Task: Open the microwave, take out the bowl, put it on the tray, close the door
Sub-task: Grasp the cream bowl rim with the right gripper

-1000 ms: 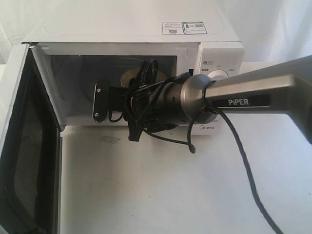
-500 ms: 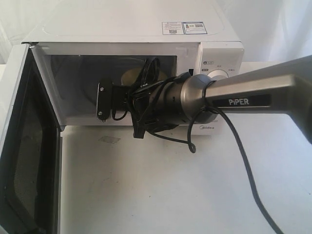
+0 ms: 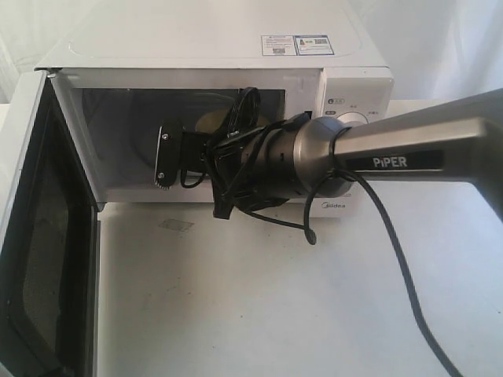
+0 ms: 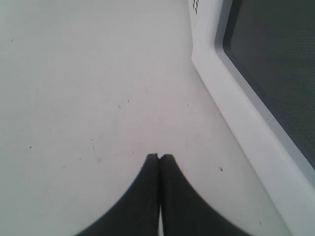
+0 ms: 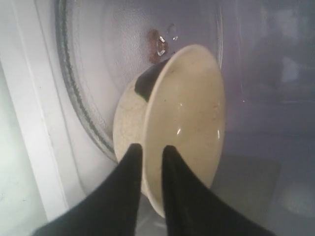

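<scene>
The white microwave (image 3: 220,39) stands at the back with its door (image 3: 39,236) swung wide open on the left. My right arm (image 3: 393,149) reaches into the cavity. The cream bowl (image 5: 182,113) sits over the glass turntable (image 5: 113,54). My right gripper (image 5: 152,147) is opening around its rim, one finger inside and one outside. In the exterior view only a sliver of the bowl (image 3: 211,122) shows behind the wrist. My left gripper (image 4: 158,156) is shut on nothing, low over the white table beside the door's (image 4: 266,78) window. No tray is in view.
The knob panel (image 3: 357,118) lies just right of the cavity, behind my right arm. A black cable (image 3: 393,267) hangs from the arm over the white table (image 3: 275,298). The open door stands out along the table's left side.
My right wrist has shifted slightly to the right and up inside the cavity. The bowl is not in its grip. The door has not moved.
</scene>
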Controlling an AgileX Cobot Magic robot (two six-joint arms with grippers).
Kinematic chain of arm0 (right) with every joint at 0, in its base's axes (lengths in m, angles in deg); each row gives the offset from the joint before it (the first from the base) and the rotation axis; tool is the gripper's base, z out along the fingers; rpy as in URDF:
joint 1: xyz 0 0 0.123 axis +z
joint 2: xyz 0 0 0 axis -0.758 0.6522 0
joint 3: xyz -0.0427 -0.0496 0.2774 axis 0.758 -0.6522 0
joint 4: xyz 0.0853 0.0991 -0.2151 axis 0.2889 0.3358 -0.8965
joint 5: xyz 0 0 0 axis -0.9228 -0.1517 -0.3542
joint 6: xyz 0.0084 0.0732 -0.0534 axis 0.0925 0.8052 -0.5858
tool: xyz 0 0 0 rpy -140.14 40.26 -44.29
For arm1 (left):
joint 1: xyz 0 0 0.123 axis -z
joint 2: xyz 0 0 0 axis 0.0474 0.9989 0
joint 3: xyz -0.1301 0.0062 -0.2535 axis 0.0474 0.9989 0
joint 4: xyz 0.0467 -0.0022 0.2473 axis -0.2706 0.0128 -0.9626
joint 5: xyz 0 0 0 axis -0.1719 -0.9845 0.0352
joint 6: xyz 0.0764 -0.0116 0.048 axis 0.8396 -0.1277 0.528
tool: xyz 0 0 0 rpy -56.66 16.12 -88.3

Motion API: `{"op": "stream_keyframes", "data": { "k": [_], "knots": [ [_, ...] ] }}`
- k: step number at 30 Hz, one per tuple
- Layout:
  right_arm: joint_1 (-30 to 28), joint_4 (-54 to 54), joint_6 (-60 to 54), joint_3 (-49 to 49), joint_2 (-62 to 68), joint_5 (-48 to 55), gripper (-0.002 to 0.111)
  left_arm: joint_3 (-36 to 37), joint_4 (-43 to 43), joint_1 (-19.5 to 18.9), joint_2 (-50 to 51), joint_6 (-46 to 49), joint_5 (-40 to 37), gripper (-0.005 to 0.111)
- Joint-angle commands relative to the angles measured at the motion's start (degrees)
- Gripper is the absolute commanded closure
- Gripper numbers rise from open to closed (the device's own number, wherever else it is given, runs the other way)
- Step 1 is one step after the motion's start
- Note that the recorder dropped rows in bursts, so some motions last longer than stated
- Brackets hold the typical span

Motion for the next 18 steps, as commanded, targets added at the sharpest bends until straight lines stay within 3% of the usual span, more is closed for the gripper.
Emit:
{"op": "stream_keyframes", "data": {
  "k": [1, 9, 14, 18],
  "knots": [
    [0.4, -0.4, 0.7, 0.3, -2.4, 1.5, 0.075, 0.2, 0.2, 0.1, -0.3, -0.4, -0.2, 0.107],
    [0.6, -0.4, 0.7, 0.3, -2.0, -0.3, 0.063, 0.2, 0.2, 0.1, -0.3, -0.4, -0.2, 0.107],
    [0.6, 1.4, 0.7, 0.3, -1.6, -0.3, 0.050, 0.2, 0.2, 0.1, -0.3, -0.4, -0.2, 0.107],
    [0.6, 1.5, 0.7, 0.3, -1.6, 0.1, 0.049, 0.2, 0.2, 0.1, -0.3, -0.4, -0.2, 0.107]
  ]
}}
